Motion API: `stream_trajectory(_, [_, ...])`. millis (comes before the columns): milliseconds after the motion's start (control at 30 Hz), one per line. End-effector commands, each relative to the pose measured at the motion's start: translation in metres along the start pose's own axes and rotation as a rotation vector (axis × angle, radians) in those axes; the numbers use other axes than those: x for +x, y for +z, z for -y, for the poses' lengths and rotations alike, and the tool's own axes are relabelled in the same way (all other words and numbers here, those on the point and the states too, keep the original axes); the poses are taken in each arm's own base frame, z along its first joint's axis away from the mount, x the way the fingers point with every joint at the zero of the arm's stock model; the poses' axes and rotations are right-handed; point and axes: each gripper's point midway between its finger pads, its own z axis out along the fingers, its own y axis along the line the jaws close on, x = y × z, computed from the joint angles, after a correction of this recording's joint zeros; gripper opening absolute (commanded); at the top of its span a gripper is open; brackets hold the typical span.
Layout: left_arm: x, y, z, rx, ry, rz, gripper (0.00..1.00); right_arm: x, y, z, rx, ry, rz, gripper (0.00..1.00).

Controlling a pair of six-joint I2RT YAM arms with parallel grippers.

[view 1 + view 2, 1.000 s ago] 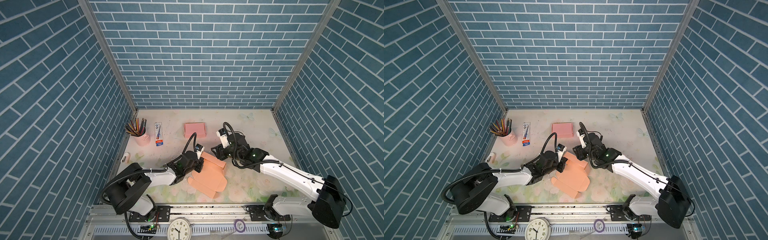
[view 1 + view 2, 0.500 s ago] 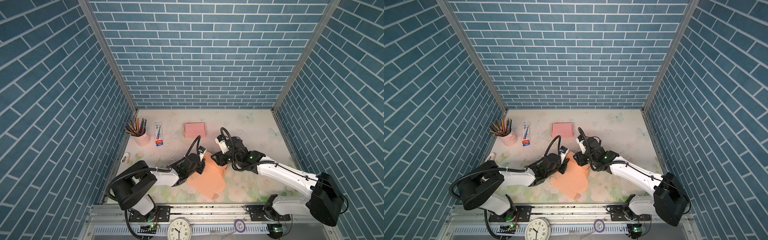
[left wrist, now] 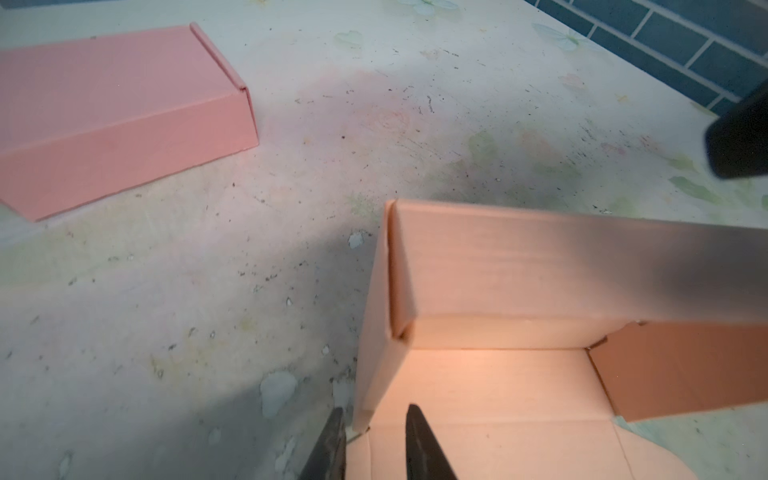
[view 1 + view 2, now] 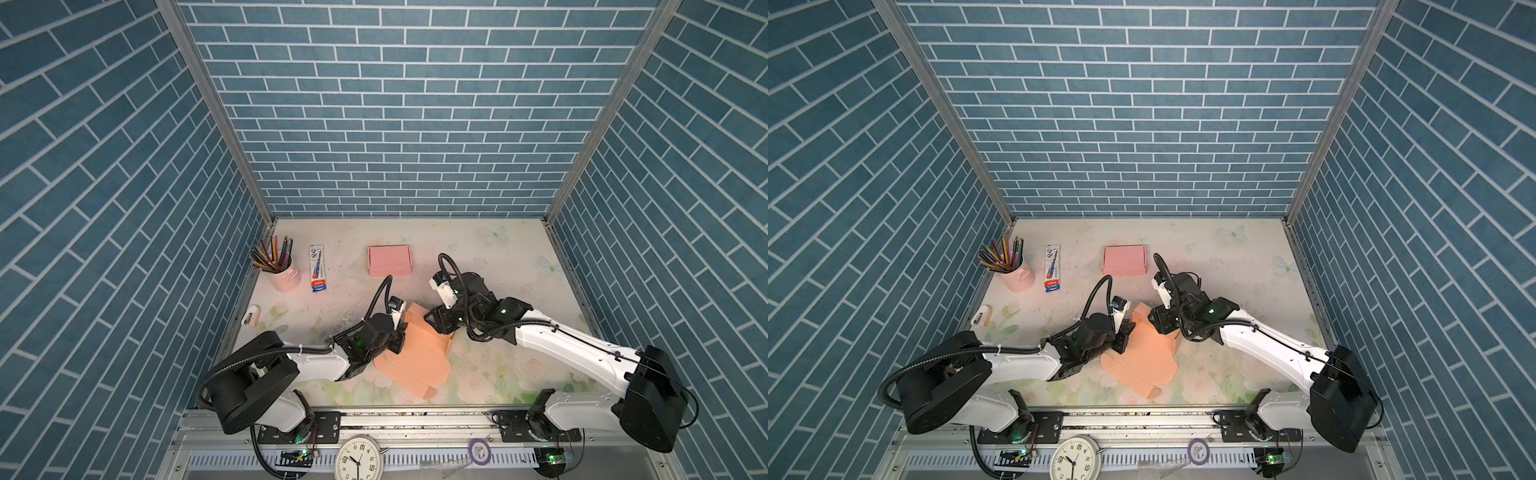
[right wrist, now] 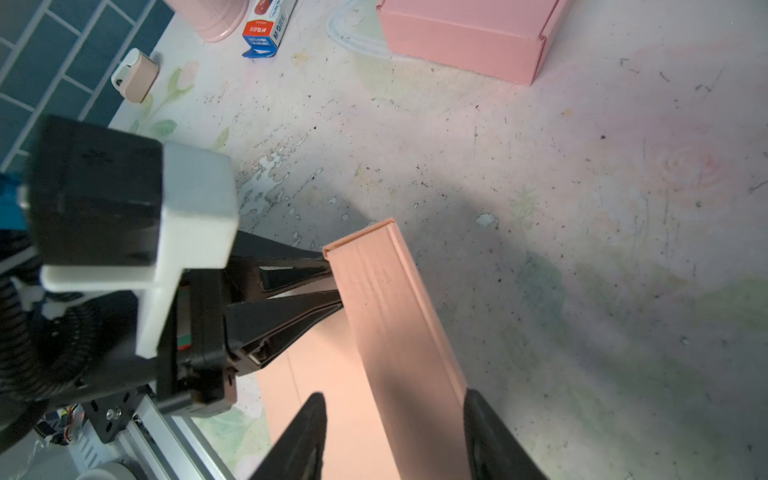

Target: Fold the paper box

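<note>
The orange paper box (image 4: pixel 415 359) (image 4: pixel 1142 357) lies half folded at the front middle of the table, with its far wall (image 5: pixel 395 311) and both side flaps (image 3: pixel 374 332) raised. My left gripper (image 4: pixel 401 330) (image 3: pixel 374 411) is at the box's left side. Its jaws are a little apart, one finger inside the box and one outside the flap, and they are not pinching it. My right gripper (image 4: pixel 432 324) (image 5: pixel 392 399) stands open astride the far wall, with one finger over the box floor (image 3: pixel 498 395) and one outside.
A finished pink box (image 4: pixel 389 260) (image 3: pixel 116 112) sits behind the work area. A pink cup of pencils (image 4: pixel 282 274), a pen packet (image 4: pixel 318 268) and a small beige gadget (image 4: pixel 250 321) line the left side. Brick walls close in three sides.
The left jaws have parted from shut on the side flap. The box's far wall has come upright, and the right gripper has moved in over it.
</note>
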Motion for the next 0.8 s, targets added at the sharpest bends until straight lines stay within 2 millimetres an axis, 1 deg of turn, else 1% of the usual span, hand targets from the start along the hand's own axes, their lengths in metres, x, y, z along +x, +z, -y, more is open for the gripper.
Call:
stream_trajectory(0, [0.008, -0.013, 0.0, 0.008, -0.108, -0.014, 0.27, 0.0, -0.003, -0.001, 0.036, -0.046, -0.038, 0.55])
stream_trajectory(100, [0.008, -0.023, 0.001, 0.025, -0.153, -0.013, 0.28, 0.0, -0.001, -0.001, 0.056, -0.058, -0.053, 0.55])
stream_trajectory(167, [0.004, -0.029, 0.002, 0.034, -0.17, -0.009, 0.28, -0.001, 0.001, 0.0, 0.073, -0.062, -0.053, 0.55])
stream_trajectory(333, [0.001, -0.035, 0.002, 0.036, -0.188, -0.007, 0.28, -0.006, 0.004, 0.0, 0.099, -0.071, -0.048, 0.48])
stream_trajectory(500, [-0.006, -0.037, 0.001, 0.036, -0.229, 0.024, 0.28, 0.001, 0.01, 0.002, 0.129, -0.081, -0.082, 0.42])
stream_trajectory(633, [-0.015, -0.039, 0.001, 0.032, -0.246, 0.061, 0.28, 0.008, 0.014, 0.003, 0.146, -0.09, -0.107, 0.4])
stream_trajectory(767, [-0.018, -0.038, 0.002, 0.032, -0.24, 0.061, 0.28, 0.015, 0.016, 0.004, 0.168, -0.1, -0.13, 0.38])
